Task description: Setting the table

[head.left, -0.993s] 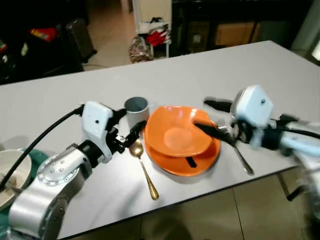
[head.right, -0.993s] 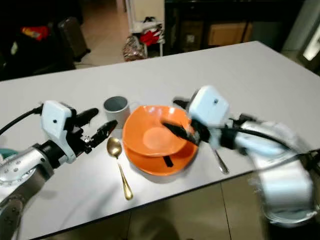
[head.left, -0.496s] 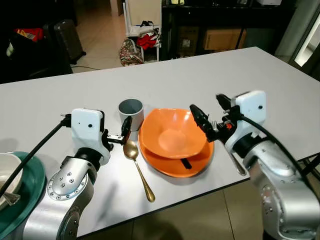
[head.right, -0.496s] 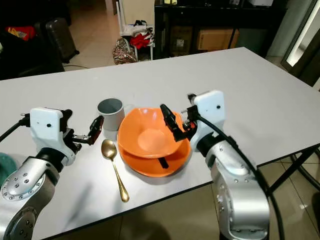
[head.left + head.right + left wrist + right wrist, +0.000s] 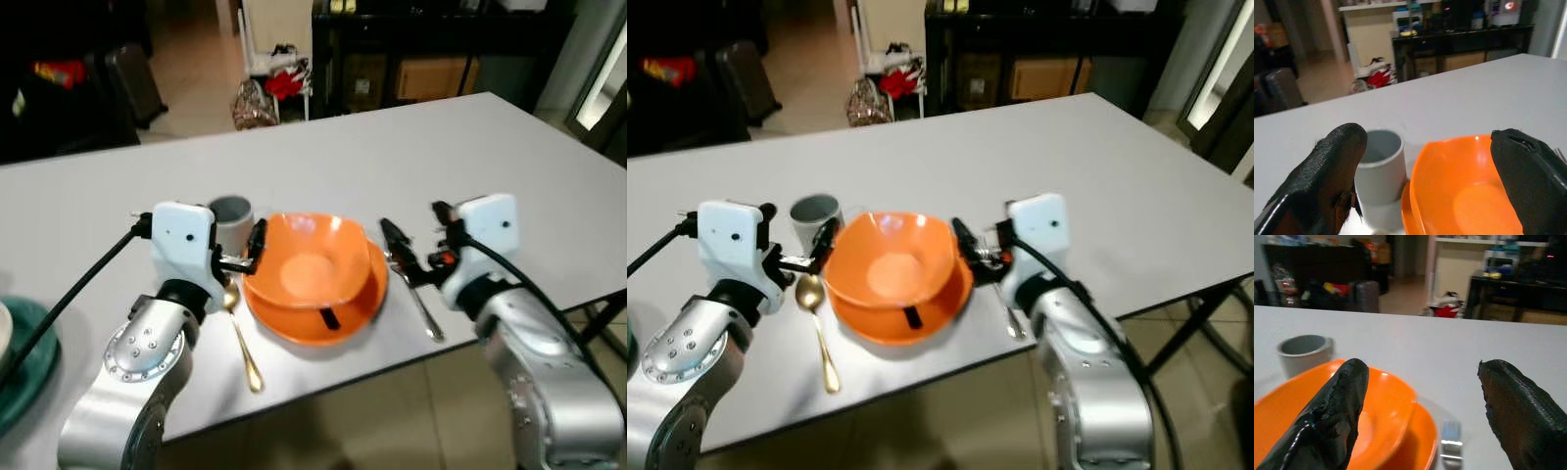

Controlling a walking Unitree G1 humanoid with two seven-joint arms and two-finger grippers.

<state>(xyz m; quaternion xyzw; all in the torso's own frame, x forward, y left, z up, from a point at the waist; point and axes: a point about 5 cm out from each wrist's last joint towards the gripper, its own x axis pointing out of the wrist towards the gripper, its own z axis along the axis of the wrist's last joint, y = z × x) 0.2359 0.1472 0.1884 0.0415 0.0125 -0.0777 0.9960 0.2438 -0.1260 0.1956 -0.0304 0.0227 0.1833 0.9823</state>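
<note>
Left claw (image 5: 1425, 186) gaping, empty, right claw (image 5: 1420, 416) likewise, both arms seemingly raised, level

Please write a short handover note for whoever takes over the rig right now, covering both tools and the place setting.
Left tool: open, holding nothing, raised beside the grey cup and above the gold spoon.
Right tool: open, holding nothing, above the fork at the plate's right.
Things: the orange bowl sits on the orange plate near the front edge of the white table. The spoon lies left of the plate, the fork right, the cup behind the spoon.
Done: one setting appears laid.
Left: probably only checking alignment and drawing both arms back. A teal dish at far left may need attention.
</note>
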